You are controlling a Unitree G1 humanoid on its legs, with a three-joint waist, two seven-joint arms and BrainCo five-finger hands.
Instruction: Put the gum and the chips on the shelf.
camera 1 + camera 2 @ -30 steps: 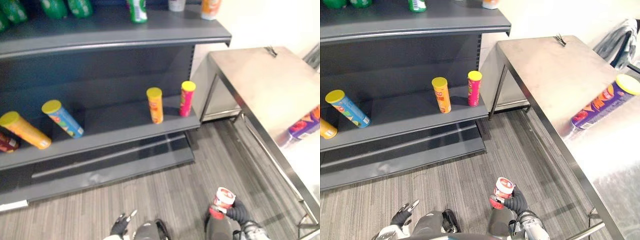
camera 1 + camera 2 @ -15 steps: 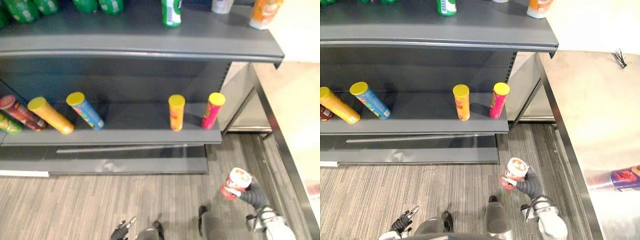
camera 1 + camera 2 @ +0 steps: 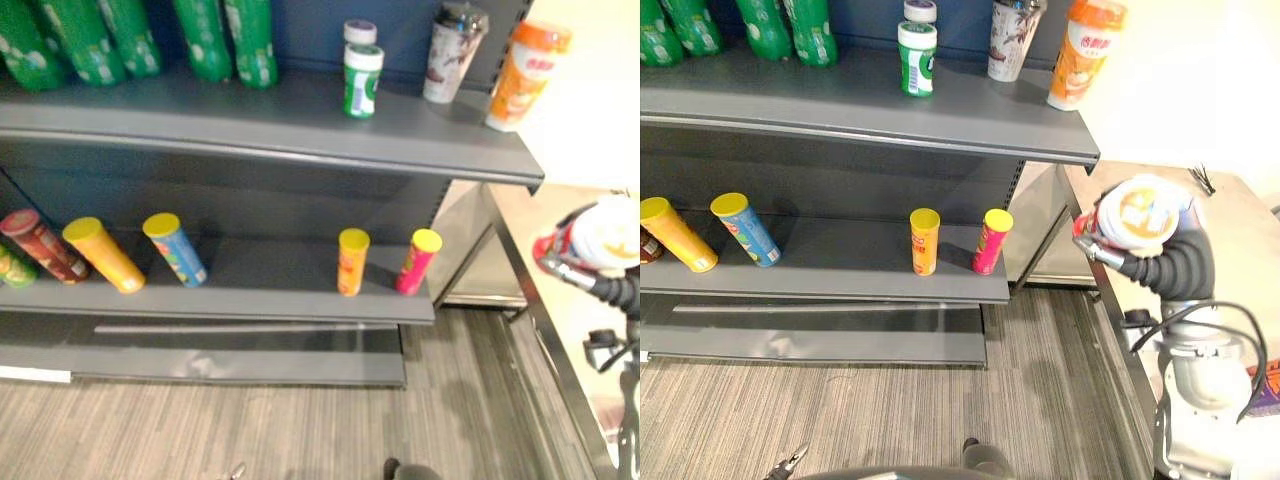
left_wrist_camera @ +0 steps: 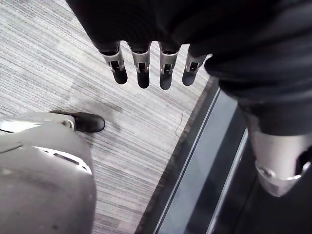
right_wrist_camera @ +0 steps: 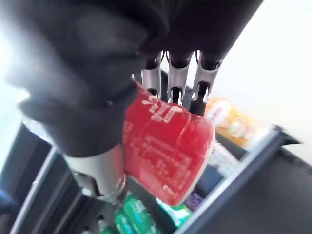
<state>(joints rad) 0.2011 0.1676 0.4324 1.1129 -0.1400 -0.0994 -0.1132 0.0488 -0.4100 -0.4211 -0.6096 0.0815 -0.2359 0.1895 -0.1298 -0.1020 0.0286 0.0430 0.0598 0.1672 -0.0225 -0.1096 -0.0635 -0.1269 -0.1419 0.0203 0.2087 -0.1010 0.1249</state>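
A red gum tub with a white lid (image 3: 1140, 215) is held up in my right hand (image 3: 1170, 262), whose fingers and thumb curl round it; its red body (image 5: 168, 151) shows close up in the right wrist view. It hangs in the air just right of the upper shelf board's (image 3: 870, 110) right end, at about its height. A green gum bottle (image 3: 917, 58) stands on that board. On the lower board (image 3: 840, 270) stand an orange chips can (image 3: 924, 241) and a pink one (image 3: 990, 241). My left hand (image 4: 141, 68) hangs low over the carpet, fingers straight, holding nothing.
An orange cup (image 3: 1085, 55), a patterned cup (image 3: 1012, 40) and green bottles (image 3: 790, 25) share the upper board. Blue (image 3: 745, 228) and yellow (image 3: 675, 233) cans lean on the lower board's left. A steel table (image 3: 1240, 195) stands to the right, close to the shelf's end.
My right hand has lifted the gum tub from lower down up to the upper shelf's height. The camera has tipped upward, bringing the top shelf's goods into view.
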